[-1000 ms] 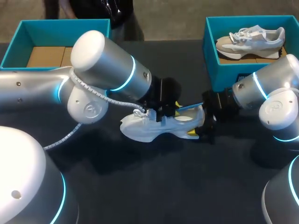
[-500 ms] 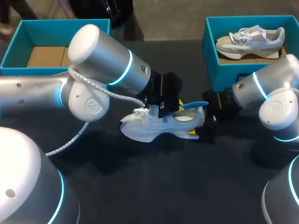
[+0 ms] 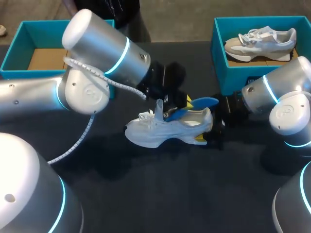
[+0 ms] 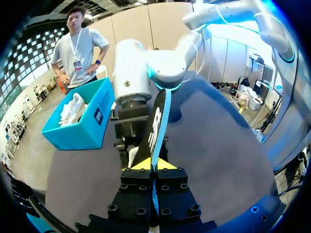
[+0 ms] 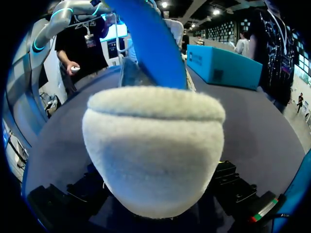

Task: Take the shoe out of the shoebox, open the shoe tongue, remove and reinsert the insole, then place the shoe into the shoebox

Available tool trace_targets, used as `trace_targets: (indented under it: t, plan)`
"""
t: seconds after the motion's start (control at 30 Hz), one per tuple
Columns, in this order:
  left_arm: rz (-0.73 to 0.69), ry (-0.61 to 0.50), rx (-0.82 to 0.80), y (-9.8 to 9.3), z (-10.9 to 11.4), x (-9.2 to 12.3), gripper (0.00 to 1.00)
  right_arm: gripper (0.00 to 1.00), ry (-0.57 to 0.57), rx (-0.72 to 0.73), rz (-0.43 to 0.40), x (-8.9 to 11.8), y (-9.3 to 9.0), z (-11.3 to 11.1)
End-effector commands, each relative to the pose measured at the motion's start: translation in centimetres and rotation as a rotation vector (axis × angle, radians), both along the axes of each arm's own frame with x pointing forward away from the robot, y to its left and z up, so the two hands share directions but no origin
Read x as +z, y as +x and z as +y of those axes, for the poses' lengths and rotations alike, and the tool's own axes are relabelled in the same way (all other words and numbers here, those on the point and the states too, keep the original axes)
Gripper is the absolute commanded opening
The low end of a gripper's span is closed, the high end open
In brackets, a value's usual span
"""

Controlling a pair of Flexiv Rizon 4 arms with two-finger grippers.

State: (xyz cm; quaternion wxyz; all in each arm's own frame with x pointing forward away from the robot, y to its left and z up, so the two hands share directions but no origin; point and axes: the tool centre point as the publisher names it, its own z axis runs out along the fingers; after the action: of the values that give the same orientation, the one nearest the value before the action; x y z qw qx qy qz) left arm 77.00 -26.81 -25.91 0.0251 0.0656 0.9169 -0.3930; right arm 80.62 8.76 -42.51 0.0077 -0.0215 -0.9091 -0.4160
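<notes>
shoe (image 3: 150, 133) white, heel fuzzy off-white. insole (image 3: 187, 108) blue, one side black with white print. shoebox (image 3: 219, 73) teal. left gripper (image 4: 151, 165) tips yellow. table (image 3: 194, 194) dark grey.

The head camera looks down from above and behind the robot, taking in the whole table (image 3: 160, 194), with the left shoebox (image 3: 29, 36) and right shoebox (image 3: 233, 77) at its far edge. The left wrist camera looks along the left gripper (image 4: 153, 165) toward the right arm (image 4: 141, 77), close behind the blue insole (image 4: 158, 126). The right wrist camera faces left, very near the white shoe (image 5: 153, 150) at its heel. All three views share shoe and insole.
</notes>
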Motion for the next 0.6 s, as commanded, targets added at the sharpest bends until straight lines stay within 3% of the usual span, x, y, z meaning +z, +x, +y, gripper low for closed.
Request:
trace_targets:
  t: [0.03,0.6]
  plan:
    - [0.010,-0.001,0.004,-0.6,0.7,2.2,0.00,0.00,-0.003,0.000,0.000,-0.1,0.0,0.0]
    - [0.230,-0.140,-0.130,-2.1,1.2,8.6,0.00,0.00,-0.003,0.000,0.000,-0.1,0.0,0.0]
